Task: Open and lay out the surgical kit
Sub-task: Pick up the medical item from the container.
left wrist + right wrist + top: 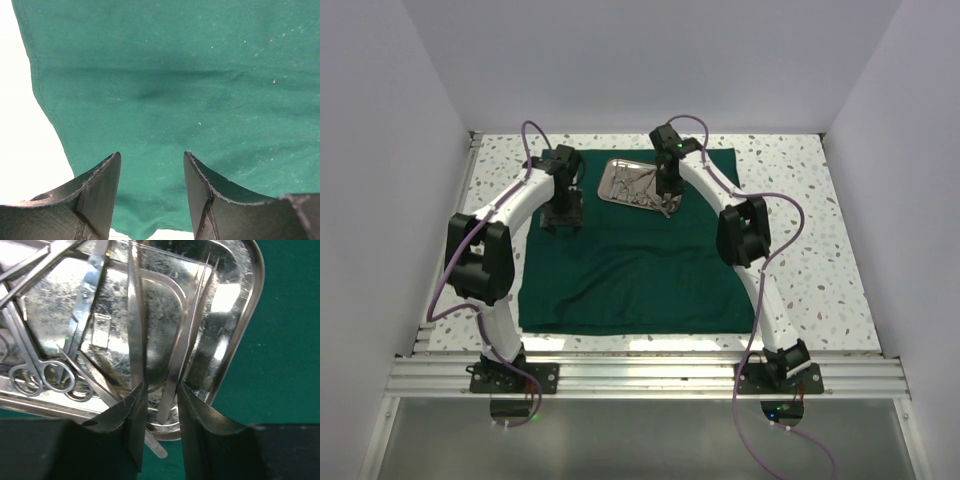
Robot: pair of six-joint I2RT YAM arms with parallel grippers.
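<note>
The tweezers [136, 315] lie in the steel tray [252, 310], at its near right corner. Their 2 arms run up between the fingers of the right claw [161, 387], which flank them closely; whether they clamp, I cannot tell. The shiny, scratched tray also holds scissors [42, 377] and sits far-middle on the dark green cloth [620, 280], spread over the speckled desk [800, 230]. The left claw [152, 157] hovers by the cloth's left edge, jaws apart and empty.

Cloth [620, 280] spread on the counter [820, 240], tray [603, 195] on its far half, instruments [638, 182] piled inside, left pincer [560, 222] over cloth left of the tray, right pincer [161, 390] at the tray's rim, straddling tweezers [172, 375]
</note>
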